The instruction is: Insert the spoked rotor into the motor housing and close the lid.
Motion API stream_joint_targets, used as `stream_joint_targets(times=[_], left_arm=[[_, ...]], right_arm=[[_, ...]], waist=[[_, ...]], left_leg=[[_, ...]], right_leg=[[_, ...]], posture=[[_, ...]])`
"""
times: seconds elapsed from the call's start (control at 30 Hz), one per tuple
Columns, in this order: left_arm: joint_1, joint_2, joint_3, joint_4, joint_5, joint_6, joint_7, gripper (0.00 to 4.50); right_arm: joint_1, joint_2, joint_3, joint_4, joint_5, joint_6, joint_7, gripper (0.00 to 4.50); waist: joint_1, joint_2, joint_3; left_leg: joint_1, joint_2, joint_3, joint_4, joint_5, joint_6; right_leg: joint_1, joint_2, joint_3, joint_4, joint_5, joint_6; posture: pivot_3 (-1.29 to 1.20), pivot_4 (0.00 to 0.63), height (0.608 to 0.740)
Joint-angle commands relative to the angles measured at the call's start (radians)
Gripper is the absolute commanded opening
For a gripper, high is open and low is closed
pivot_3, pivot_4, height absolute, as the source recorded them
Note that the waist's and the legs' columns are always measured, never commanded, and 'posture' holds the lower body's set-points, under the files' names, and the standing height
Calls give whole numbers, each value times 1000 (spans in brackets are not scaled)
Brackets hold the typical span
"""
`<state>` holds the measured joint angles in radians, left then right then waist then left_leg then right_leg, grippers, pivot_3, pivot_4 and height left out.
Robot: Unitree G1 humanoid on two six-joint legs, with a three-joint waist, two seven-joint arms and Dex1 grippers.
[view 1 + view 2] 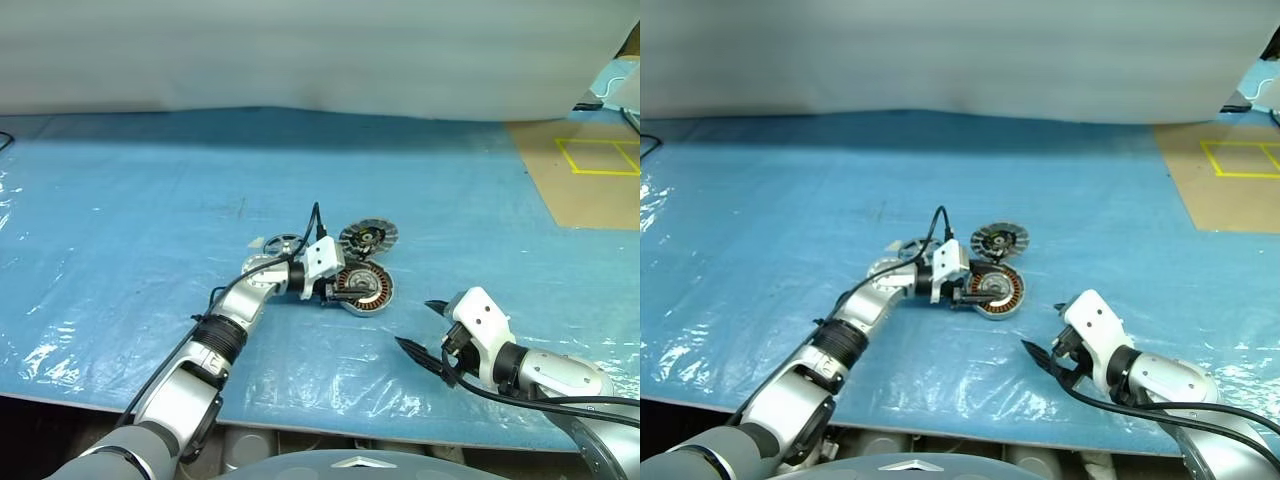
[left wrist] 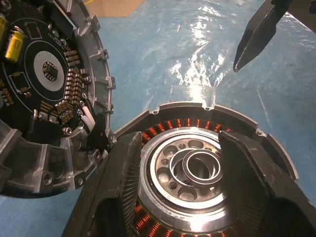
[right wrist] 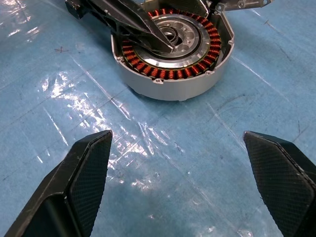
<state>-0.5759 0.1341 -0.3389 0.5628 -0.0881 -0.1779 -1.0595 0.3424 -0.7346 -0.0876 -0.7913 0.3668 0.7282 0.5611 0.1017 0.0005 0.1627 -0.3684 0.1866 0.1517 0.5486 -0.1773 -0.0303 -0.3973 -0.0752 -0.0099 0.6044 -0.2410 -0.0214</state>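
While the left gripper (image 1: 345,288) clamps the motor housing (image 1: 366,290) on the blue sheet (image 1: 150,230), the lid (image 1: 368,238) lies just behind, a spoked wheel to the left. Left wrist view: 2 fingers (image 2: 123,177) straddle its silver centre. Right wrist view: right gripper (image 3: 185,168) gapes wide, nearby.

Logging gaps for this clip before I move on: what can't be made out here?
- Spoked wheel: in the head views the left arm covers part of it, so its full outline cannot be seen.
- Motor housing: in the right wrist view the left claw sits over its centre, so part of the hub is hidden there.
- Ribbed lid: too small in the head views to read its fine markings.
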Motion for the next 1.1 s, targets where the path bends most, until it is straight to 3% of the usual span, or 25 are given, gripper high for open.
stream_joint_targets(times=[0.03,1.1], left_arm=[[3,12,-7,-7,23,-1,-2,2589],[12,-20,33,-83,-34,219,34,2589]], right_arm=[[-7,4,-1,-38,-2,-5,-7,4443],[28,14,32,-7,-54,-60,-10,4443]], waist=[[0,0,0],[-1,0,0]], left_leg=[[0,0,0,0,0,0],[-1,0,0,-2,0,0]], right_leg=[[0,0,0,0,0,0],[-1,0,0,-2,0,0]], posture=[[0,150,740],[0,150,740]])
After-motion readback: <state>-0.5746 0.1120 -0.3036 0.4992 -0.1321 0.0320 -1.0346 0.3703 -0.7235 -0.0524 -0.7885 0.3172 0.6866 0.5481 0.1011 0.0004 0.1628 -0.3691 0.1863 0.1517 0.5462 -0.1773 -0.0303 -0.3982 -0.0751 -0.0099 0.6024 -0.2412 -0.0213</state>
